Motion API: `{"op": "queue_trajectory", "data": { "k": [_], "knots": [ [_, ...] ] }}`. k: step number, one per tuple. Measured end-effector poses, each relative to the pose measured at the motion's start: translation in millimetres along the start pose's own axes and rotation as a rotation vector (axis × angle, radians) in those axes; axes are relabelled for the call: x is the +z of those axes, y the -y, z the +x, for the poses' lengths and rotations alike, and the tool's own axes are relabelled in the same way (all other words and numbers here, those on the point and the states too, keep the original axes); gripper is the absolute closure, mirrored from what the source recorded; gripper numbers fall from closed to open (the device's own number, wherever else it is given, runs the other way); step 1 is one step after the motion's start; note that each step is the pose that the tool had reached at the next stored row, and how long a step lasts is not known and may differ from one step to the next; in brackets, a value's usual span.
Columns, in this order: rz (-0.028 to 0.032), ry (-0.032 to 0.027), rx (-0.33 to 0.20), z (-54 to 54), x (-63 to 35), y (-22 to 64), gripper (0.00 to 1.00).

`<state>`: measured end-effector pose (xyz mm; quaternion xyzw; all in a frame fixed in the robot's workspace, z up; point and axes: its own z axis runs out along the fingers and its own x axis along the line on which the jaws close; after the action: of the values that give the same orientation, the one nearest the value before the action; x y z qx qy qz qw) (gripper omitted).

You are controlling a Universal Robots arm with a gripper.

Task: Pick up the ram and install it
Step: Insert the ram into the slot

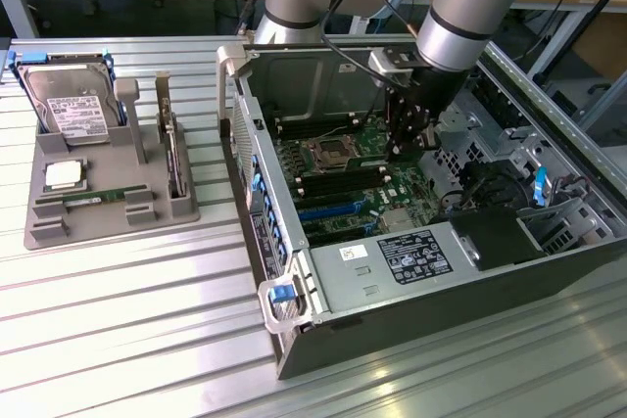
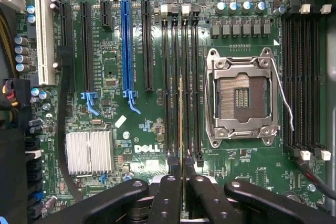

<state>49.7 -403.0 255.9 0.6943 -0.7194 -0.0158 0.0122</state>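
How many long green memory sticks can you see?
2. One ram lies in the grey tray; the other ram stands edge-on in the gripper, over the motherboard slots. More could be hidden.

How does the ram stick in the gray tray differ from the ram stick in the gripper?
The tray ram rests in a groove of the gray tray, outside the computer case; the held ram is inside the case, edge-on over the memory slots. The tray ram is free, while the held ram is pinched between the fingers of the gripper. Both are long, thin sticks.
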Motion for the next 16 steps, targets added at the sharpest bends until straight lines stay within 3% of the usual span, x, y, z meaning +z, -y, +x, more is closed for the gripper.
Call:
{"op": "queue_trajectory", "data": {
  "k": [13,16],
  "knots": [
    [0.0000,0.0000,0.000,0.1,11.2,0.4,0.87],
    [0.0001,0.0003,0.000,0.2,12.3,-3.3,0.87]
  ]
}}
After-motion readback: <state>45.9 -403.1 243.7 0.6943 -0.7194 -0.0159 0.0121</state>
